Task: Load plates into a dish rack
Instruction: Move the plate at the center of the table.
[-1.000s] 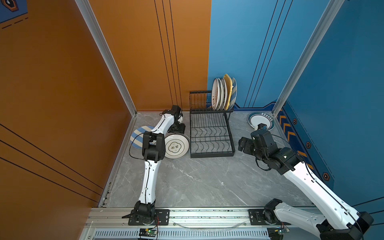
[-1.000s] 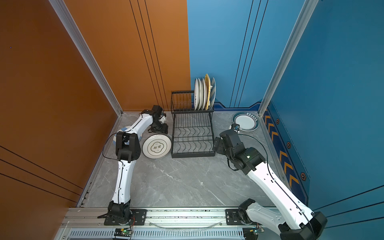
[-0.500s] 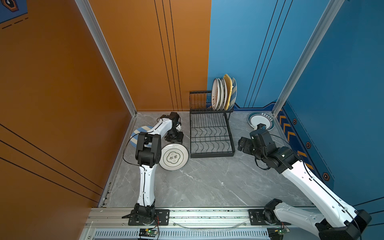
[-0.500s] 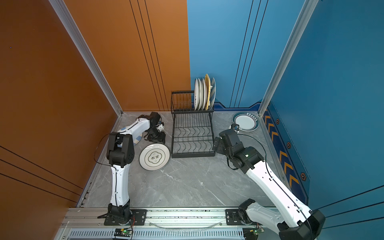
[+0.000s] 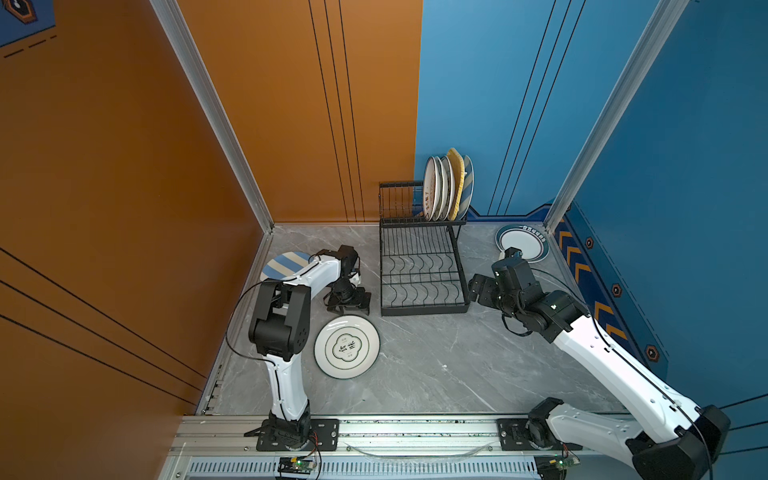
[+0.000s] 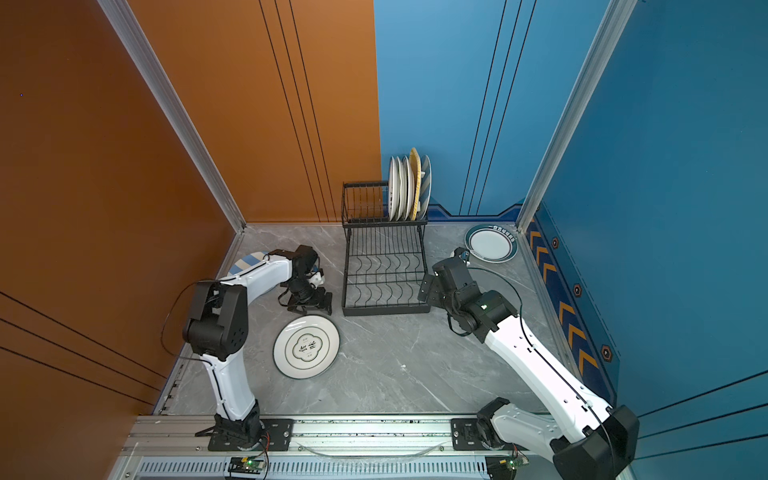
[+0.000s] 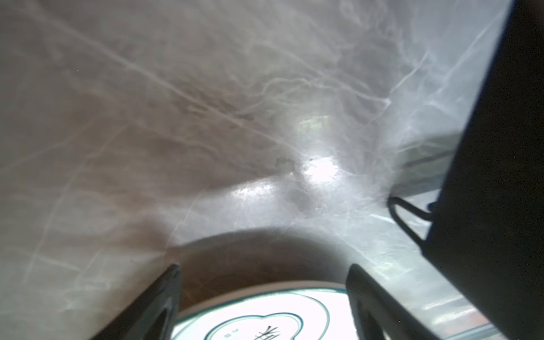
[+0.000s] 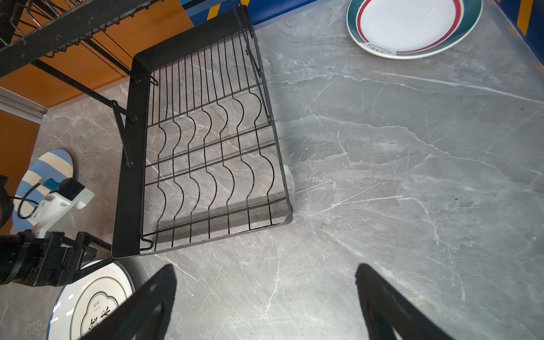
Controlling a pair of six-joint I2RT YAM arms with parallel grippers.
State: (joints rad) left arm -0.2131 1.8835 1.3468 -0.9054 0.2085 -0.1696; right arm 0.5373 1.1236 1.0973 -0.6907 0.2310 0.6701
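Plainly, white plate (image 5: 347, 346) with dark-green rim lies flat.

The white plate with the clover emblem (image 5: 347, 347), lying a second ago close against the side of the dish rack (image 5: 424, 309) that faces the left arm, has been slid along the table toward the front rail (image 5: 415, 428). It lies flat on the marble tabletop (image 5: 436, 374). The plate is not gripped. The left gripper (image 5: 349, 308), earlier partly open, is now spread wide just behind it. In the left wrist view the plate's rim is seen between the parted fingers (image 7: 159, 300). The left arm's elbow (image 5: 278, 320) has been swung outward and toward the front rail.
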